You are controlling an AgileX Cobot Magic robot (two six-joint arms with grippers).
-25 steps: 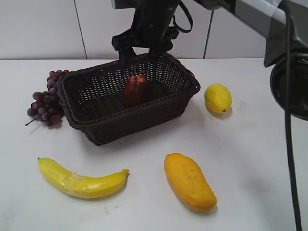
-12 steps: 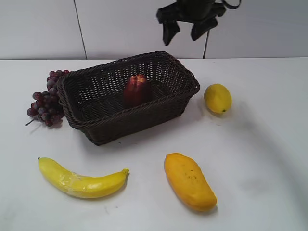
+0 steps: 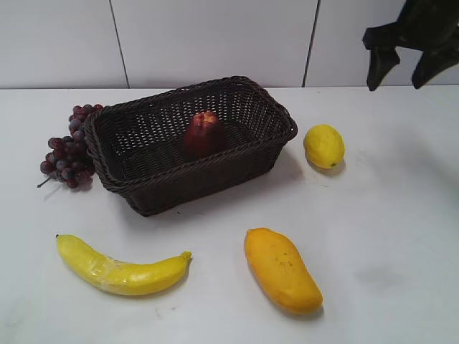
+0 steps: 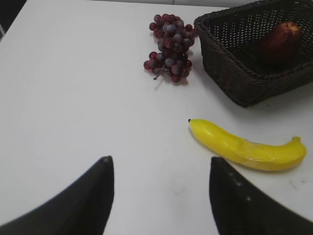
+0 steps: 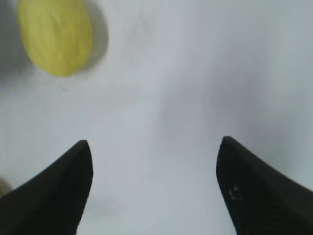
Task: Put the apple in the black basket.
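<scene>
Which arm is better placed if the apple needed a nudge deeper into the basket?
Probably right: its open tool hangs above the table well to the right of the black basket, where the apple already sits.

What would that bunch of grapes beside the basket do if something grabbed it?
The grapes would probably sag and swing, since many small berries hang off thin stems. A pinch on one berry might pull it loose. Pushed, the lumpy cluster would likely drag rather than roll, perhaps against the black basket beside it.

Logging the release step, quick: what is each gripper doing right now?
Left gripper: open, holding nothing, above the table.
Right gripper: open, empty; the apple sits in the black basket.
</scene>
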